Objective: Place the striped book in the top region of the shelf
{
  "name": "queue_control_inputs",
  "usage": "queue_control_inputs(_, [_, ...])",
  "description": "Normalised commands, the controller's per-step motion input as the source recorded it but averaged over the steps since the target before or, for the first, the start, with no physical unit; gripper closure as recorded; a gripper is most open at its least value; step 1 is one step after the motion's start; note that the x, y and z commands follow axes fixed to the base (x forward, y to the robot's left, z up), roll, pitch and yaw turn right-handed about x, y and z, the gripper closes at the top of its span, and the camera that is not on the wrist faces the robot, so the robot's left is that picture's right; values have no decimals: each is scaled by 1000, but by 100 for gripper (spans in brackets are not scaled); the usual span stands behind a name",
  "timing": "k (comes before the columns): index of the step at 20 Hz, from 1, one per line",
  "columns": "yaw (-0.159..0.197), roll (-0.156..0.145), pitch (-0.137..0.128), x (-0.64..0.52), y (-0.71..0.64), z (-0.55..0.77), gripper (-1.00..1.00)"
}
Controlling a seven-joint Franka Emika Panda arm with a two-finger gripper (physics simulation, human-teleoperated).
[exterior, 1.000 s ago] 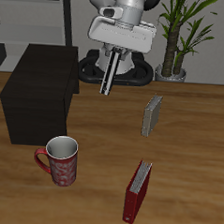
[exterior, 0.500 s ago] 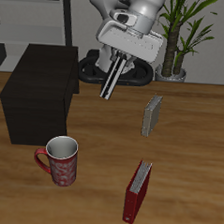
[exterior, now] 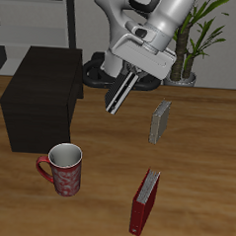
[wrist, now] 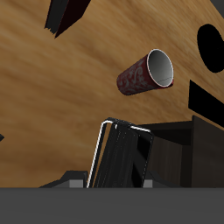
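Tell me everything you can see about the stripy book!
The striped book is thin and hard-covered, with narrow black-and-white stripes running along its length. The gripper holds it by its upper end, so it hangs in the air, tilted, with its lower end pointing toward the dark shelf. It touches nothing else: not the table, not the shelf. In the wrist view it shows a pale edge and a dark, glossy cover.

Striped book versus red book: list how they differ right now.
The striped book has narrow black-and-white stripes; the red book is plain red. The striped book is held in the air by the hand, while the red book stands on the table. The striped book hangs tilted, beside the shelf; the red book sits nearer the table's front edge. Both are thin hardcovers of similar size.
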Motion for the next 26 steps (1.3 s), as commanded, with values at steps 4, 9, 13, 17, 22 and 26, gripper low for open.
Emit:
queue_control_inputs(4, [-12,-155,47,212,65,-226,100])
queue_control_inputs(9, [-28,-134,22,-22,3,-136,100])
queue_control_inputs(13, [-27,-77,-80,-272,135,85,100])
queue_control_inputs(17, [-45,-72,-28,-201,11,110,100])
queue_control_inputs(22, [-45,-118,34,-31,-68,11,100])
queue_control_inputs(26, [-65,-151,-39,-77,-44,143,100])
